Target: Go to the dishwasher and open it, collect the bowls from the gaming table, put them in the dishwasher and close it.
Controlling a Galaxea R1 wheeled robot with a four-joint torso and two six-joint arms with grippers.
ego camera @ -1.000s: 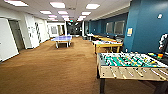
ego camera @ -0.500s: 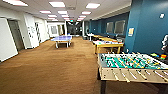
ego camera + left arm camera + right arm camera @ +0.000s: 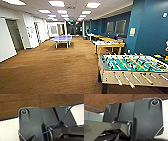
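Observation:
I am in a long room with brown carpet (image 3: 55, 70). The dishwasher is out of view. At the right edge, behind the foosball table, sit small bright green and orange-red shapes (image 3: 160, 57), too blurred to tell whether they are the bowls. I cannot make out whether there is a white-topped gaming table among the tables here. The left wrist view and the right wrist view show the robot's dark plates above brown floor.
A green-field foosball table (image 3: 130, 66) stands close at the front right. Behind it is a white-topped table with yellow wood legs (image 3: 110, 45). A blue ping-pong table (image 3: 61, 38) stands mid-room. White walls and doors (image 3: 15, 37) line the left, a blue wall (image 3: 147, 30) the right.
The view has crept slightly forward between the earlier frames and now. Nothing in the room has moved.

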